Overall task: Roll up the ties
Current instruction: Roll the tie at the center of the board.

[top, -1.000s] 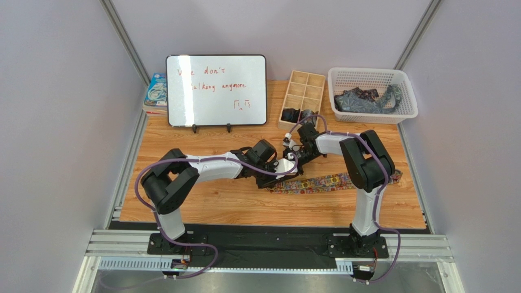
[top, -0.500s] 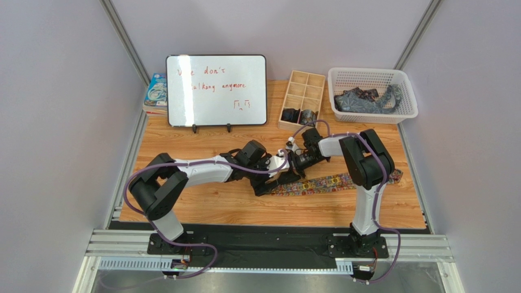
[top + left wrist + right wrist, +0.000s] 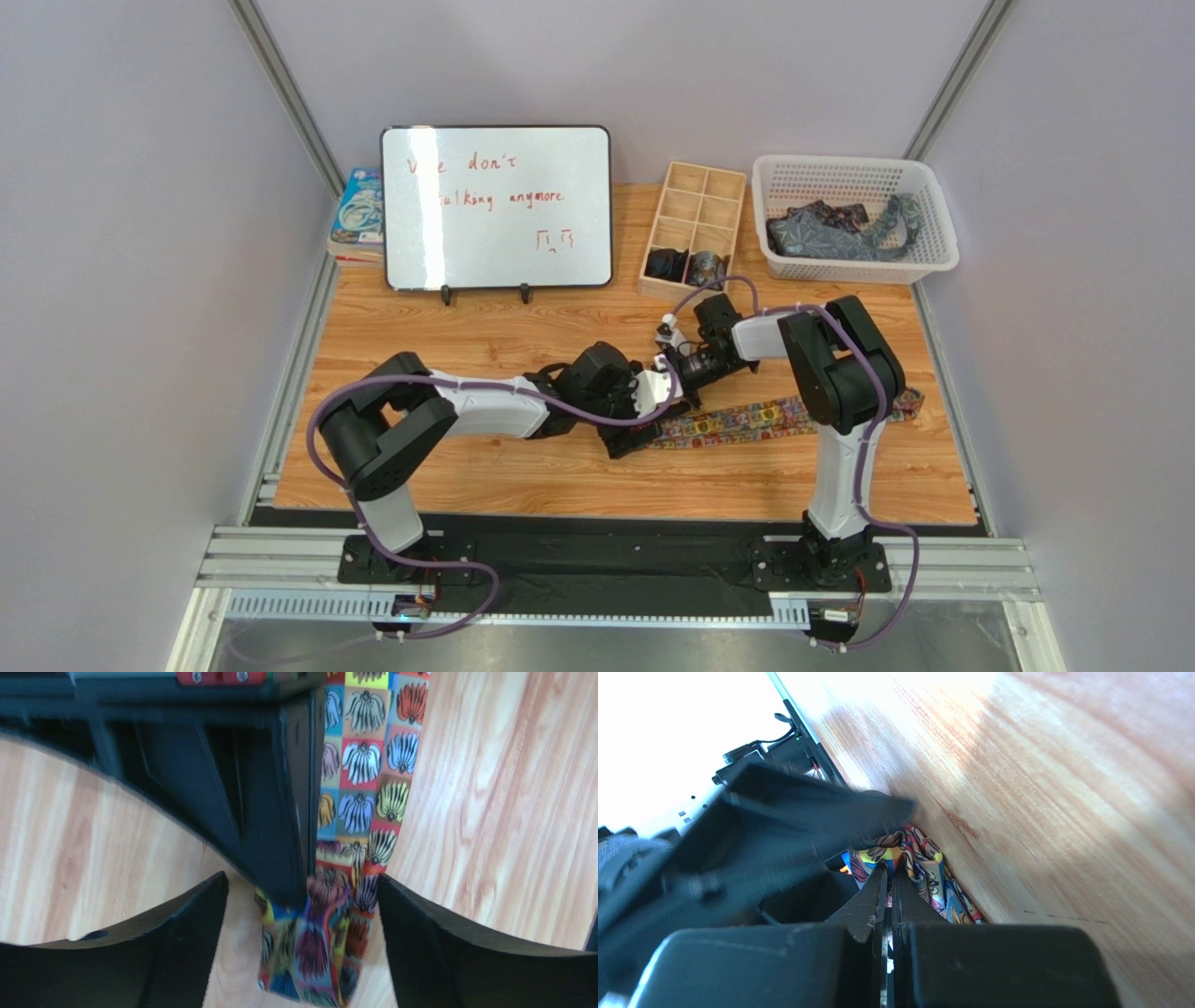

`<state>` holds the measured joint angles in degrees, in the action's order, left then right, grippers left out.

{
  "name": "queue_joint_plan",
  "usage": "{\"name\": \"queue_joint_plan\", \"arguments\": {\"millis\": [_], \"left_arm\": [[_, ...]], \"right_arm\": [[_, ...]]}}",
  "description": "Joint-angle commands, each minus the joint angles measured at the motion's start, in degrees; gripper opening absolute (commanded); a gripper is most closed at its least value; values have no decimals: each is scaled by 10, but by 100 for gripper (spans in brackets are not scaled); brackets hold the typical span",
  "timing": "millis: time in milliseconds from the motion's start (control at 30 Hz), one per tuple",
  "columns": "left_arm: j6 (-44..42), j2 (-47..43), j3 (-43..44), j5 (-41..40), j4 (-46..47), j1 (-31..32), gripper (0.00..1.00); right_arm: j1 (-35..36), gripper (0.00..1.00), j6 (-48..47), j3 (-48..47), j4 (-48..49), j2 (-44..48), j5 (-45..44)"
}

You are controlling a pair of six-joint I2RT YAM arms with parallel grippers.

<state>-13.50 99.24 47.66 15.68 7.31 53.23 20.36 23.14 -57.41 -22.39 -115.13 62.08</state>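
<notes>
The multicoloured tie point(image 3: 758, 416) lies flat across the wooden table, running from the middle to the right. In the left wrist view its left end point(image 3: 316, 952) sits between my left gripper's point(image 3: 302, 882) wide-open fingers, which do not touch it. My right gripper point(image 3: 891, 871) is shut on that end, folded fabric point(image 3: 927, 871) bunched at its tips. Its black finger point(image 3: 281, 812) reaches down into the left wrist view. In the top view the left gripper point(image 3: 627, 427) and right gripper point(image 3: 659, 396) meet at the tie's end. Dark ties point(image 3: 835, 231) lie in the basket.
A white basket point(image 3: 933, 210) stands at the back right. A wooden compartment box point(image 3: 699, 189) beside it holds dark rolls point(image 3: 668, 262) in its near cells. A whiteboard point(image 3: 497, 207) stands at the back left, with a book point(image 3: 358, 210) behind it.
My left arm has swung nearer and to the right, bringing its open fingers around the tie's end. My right gripper has come down and a little right with the end in it.
</notes>
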Motion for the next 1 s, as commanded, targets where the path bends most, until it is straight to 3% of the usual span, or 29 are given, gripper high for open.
{"name": "queue_joint_plan", "arguments": {"millis": [0, 100, 267, 333, 400, 500, 833, 933, 967], "left_arm": [[-31, 38, 27, -102, 1, 20, 69], [-51, 37, 17, -120, -2, 25, 58], [-78, 33, 14, -141, -23, 25, 50], [-81, 26, 8, -132, -30, 25, 56], [-84, 14, 2, -118, -35, 24, 69], [-78, 11, 9, -111, -52, 23, 73], [-81, 16, 16, -73, -70, 9, 52], [-78, 7, 15, -64, -88, 0, 53], [-73, -2, 13, -57, -87, -4, 58]], "right_arm": [[-5, 0, 9, 10, -9, -4, -16], [-10, 0, 23, 18, -15, 10, -8], [-19, 0, 19, 27, -35, 31, -27], [-30, 0, 0, 21, -48, 29, -46], [-40, 0, -15, 15, -70, 20, -77], [-52, 0, -39, 3, -87, 7, -104], [-66, 0, -58, -3, -101, 3, -151], [-68, 0, -64, -2, -104, 3, -173], [-67, 0, -64, -2, -103, 3, -178]]}}
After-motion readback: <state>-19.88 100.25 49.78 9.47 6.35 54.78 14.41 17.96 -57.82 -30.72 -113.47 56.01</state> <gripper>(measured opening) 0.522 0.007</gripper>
